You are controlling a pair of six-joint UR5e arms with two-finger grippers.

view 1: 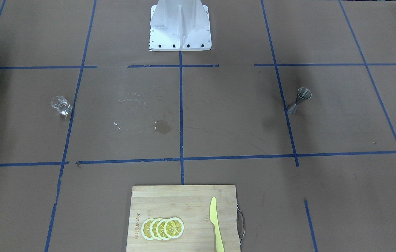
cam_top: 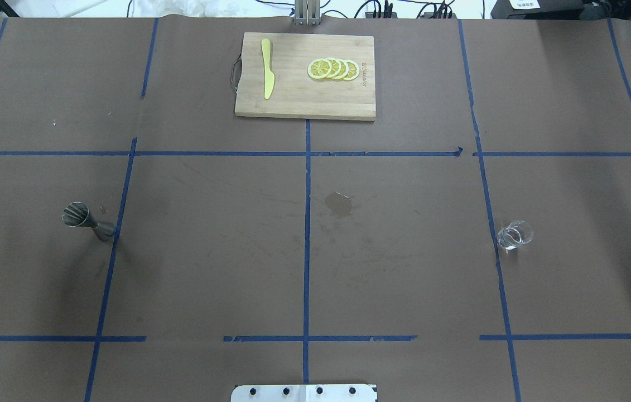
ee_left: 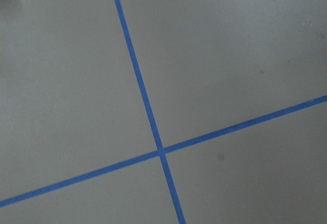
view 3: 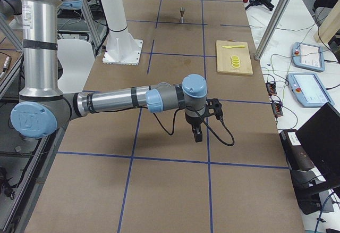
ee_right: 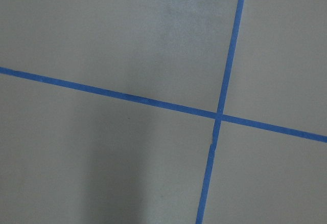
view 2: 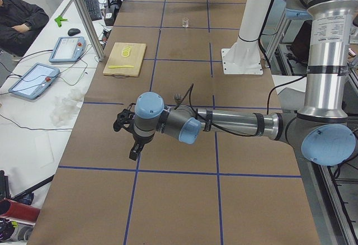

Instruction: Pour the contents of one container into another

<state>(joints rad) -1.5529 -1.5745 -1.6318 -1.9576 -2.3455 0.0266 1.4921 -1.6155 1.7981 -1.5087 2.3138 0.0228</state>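
Brown paper covers the desk (cam_top: 209, 268), matte and faintly creased, divided into large squares by blue tape (cam_top: 307, 251). A dark, damp-looking stain (cam_top: 340, 204) sits near the middle.

The only writing is a burnt-in brand mark along one short edge of the bamboo cutting board (cam_top: 304, 106), and it is too small to read. On the board lie a flat yellow plastic knife (cam_top: 266, 75) and a fanned row of lemon slices (cam_top: 333, 69). A wire handle loops from the knife end.

The glass (cam_top: 514, 234) stands upright on the robot's right, just beside a tape line. It is short, clear and thick-based. The jigger (cam_top: 86, 220) stands on the robot's left with its foot at another tape line. It is dull steel, two ribbed cones meeting at a narrow waist. The two are well apart, with the stain between them.

Both fixed table cameras show only the white bolted base (view 1: 180, 31) of the robot. The side cameras alone show the arms: the left arm (view 2: 235, 125) and the right arm (view 3: 117, 99) each reach out low over bare paper, away from both vessels. I cannot tell whether the left jaws or the right jaws are parted or closed. Each wrist camera sees little but paper and a tape crossing
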